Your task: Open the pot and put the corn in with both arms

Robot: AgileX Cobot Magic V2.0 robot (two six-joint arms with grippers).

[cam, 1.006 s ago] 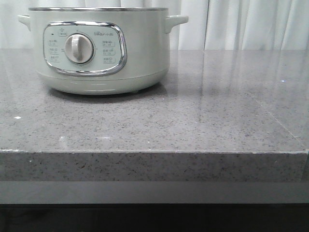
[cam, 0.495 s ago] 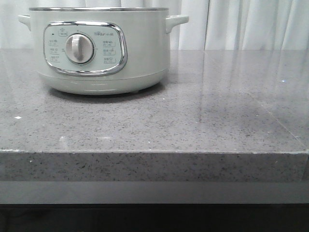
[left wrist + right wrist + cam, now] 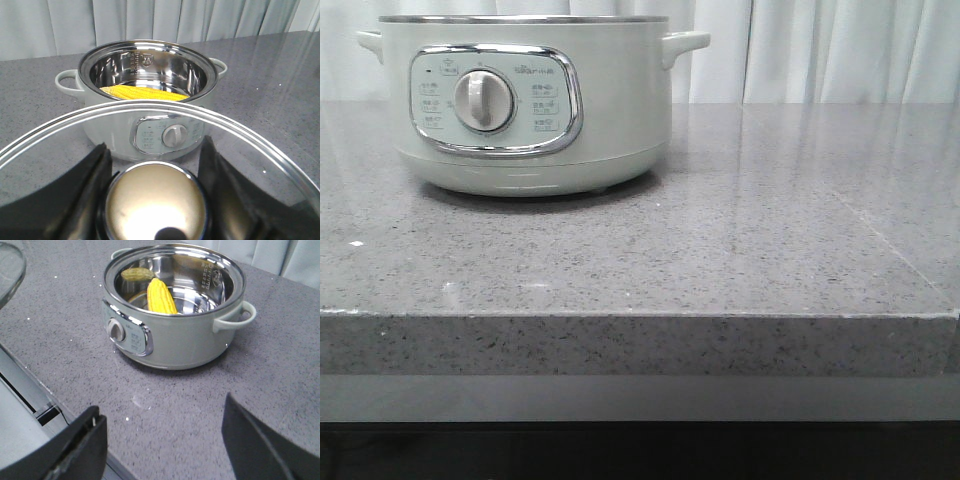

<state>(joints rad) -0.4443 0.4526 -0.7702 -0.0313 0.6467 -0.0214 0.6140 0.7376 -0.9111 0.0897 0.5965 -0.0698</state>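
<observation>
The pale grey-green pot [image 3: 530, 100] stands open at the back left of the grey stone counter, its dial facing front. The yellow corn cob [image 3: 161, 296] lies inside on the steel bowl's floor; it also shows in the left wrist view [image 3: 145, 93]. My left gripper [image 3: 155, 150] is shut on the round metal knob [image 3: 156, 207] of the glass lid [image 3: 60, 125] and holds it in front of the pot [image 3: 150, 105]. My right gripper [image 3: 161, 409] is open and empty above the counter, in front of the pot [image 3: 175, 335]. Neither gripper shows in the front view.
The grey speckled counter [image 3: 720, 250] ends in a front edge [image 3: 640, 315] near the robot. White curtains [image 3: 820, 50] hang behind. The held lid's rim shows at the corner of the right wrist view [image 3: 10, 270].
</observation>
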